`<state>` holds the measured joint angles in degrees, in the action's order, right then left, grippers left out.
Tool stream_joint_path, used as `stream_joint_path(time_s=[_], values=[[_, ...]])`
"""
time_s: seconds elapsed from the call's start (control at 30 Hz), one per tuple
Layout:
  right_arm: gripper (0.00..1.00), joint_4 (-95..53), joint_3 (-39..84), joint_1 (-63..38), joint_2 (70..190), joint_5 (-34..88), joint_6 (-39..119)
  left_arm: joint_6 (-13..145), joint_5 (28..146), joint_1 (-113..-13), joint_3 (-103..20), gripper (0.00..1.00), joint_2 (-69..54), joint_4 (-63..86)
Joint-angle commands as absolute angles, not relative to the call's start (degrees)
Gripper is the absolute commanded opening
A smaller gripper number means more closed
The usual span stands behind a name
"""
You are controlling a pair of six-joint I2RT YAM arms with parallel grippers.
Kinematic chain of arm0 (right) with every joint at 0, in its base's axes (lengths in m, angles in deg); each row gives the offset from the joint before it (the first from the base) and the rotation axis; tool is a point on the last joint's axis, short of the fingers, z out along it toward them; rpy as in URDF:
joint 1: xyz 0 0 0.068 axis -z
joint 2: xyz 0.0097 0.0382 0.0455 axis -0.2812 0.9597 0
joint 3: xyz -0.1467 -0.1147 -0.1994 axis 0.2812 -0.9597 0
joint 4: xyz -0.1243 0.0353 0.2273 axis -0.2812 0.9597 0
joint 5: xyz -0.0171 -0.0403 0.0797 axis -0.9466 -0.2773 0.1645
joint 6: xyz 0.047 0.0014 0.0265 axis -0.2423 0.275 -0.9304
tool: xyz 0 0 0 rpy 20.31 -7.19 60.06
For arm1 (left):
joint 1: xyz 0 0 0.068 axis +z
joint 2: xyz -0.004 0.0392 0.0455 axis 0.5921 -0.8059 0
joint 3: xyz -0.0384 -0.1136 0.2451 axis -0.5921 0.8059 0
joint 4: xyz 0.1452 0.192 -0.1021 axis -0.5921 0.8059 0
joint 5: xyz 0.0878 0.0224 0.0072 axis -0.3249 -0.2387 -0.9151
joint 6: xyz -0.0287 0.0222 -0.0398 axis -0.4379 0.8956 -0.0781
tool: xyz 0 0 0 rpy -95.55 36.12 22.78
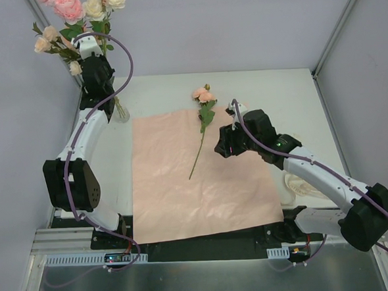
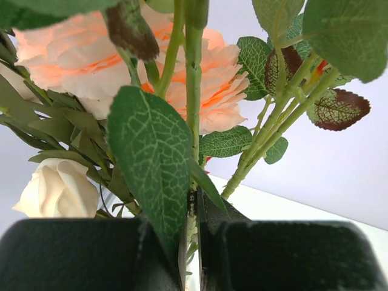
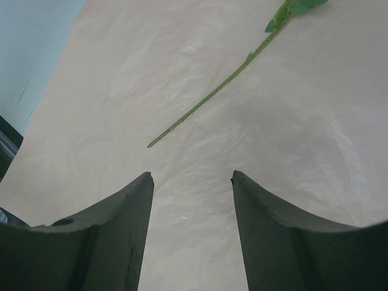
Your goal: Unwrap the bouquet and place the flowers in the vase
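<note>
Robotics lab test cell, white table (image 1: 290, 100) boxed in by plain pale wall panels (image 1: 239, 24) on aluminium corner posts (image 1: 338, 26), left arm (image 1: 81, 136) and right arm (image 1: 321, 171) (purple cables (image 1: 128, 57) trailing along both) bolted to a slotted metal rail (image 1: 76, 259) at the near edge

Inspected across all three views: no text, label, brand mark, number or sign can be read on any surface.
</note>
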<state>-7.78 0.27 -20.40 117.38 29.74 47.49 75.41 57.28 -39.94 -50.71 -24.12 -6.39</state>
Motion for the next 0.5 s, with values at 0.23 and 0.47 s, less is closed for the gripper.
stream_joint_path(time_s=[0.23,0.47], values=[[0.57,-8.0,2.5,-20.5,118.0,31.0,46.8,74.0,57.8,-39.6,-48.5,0.0,-25.5,3.7],[0.57,-8.1,3.1,-20.5,118.8,31.8,46.8,73.3,57.6,-39.2,-54.5,0.0,-24.5,10.5]])
